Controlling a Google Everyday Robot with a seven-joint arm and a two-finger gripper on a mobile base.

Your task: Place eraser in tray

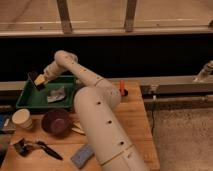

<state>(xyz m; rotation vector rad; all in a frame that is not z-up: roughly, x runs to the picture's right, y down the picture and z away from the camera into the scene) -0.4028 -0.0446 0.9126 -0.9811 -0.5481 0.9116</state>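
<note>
The green tray (pixel 30 102) stands at the table's back left. A crumpled grey thing (pixel 56 94) lies inside it. My gripper (pixel 37 81) hangs over the tray's back left corner, just above the rim. A small dark block, the eraser (pixel 34 77), shows at its tip, and the gripper is slightly open and opening. The white arm (pixel 95 115) reaches from the front right across the table to the tray.
A dark purple bowl (pixel 55 121) and a pale cup (pixel 22 119) stand in front of the tray. A black-handled tool (pixel 40 148) and a blue-grey sponge (pixel 82 155) lie near the front edge. A small red-orange object (pixel 121 87) stands at the back right.
</note>
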